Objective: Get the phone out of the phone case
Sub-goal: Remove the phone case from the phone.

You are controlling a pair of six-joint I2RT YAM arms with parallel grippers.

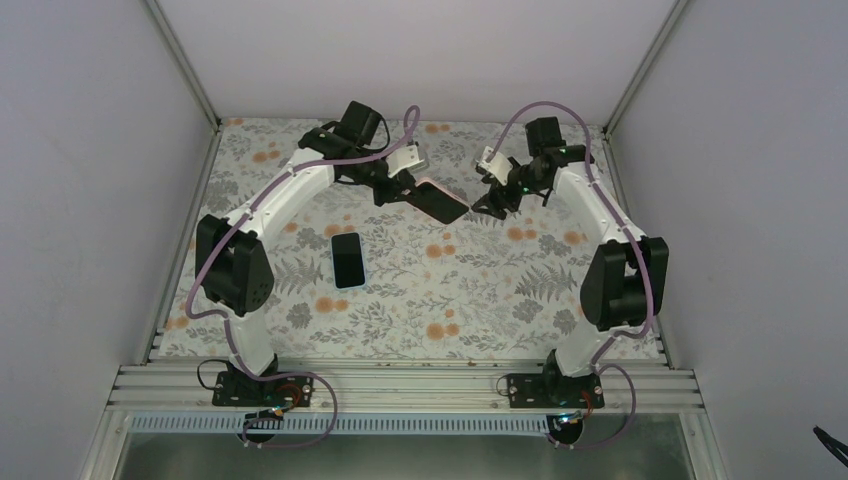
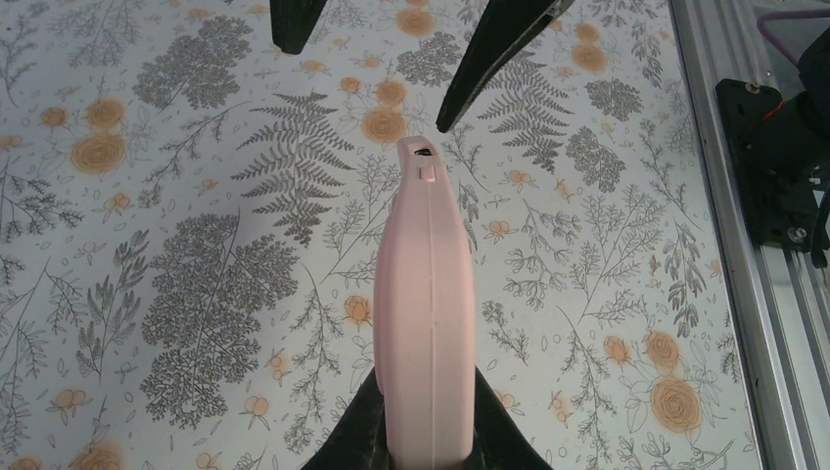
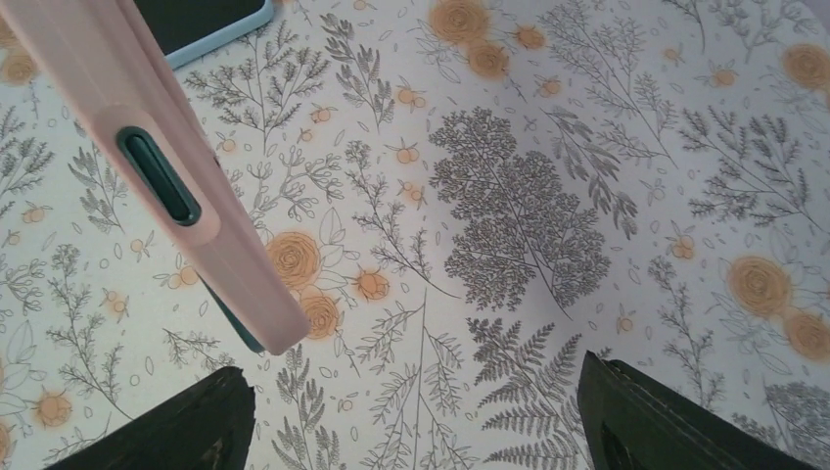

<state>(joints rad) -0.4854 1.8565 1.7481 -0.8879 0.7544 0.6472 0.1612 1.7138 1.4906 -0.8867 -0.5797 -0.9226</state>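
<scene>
1. Above the far middle of the surface [image 1: 480, 300], the pink phone case [image 2: 426, 294] hangs edge-on in the left hand [image 1: 398, 188], clamped at one end.
2. Likely soft, grippy silicone round a stiff, breakable phone [image 3: 240, 328]; peel at the free corner.
3. Its dark-green side button [image 3: 157, 176] shows through a cutout.
4. Right hand [image 3: 411, 367] gapes just beside the free end.
5. Another blue-rimmed phone [image 1: 347, 258] lies flat, nearer, left.

We're looking into a lab test cell here: blank white walls [image 1: 400, 50] on aluminium posts [image 1: 185, 65] box in a floral-clothed desk [image 1: 480, 290], left arm [image 1: 270, 205] and right arm [image 1: 600, 215] bolted to its rail [image 1: 400, 385].
</scene>
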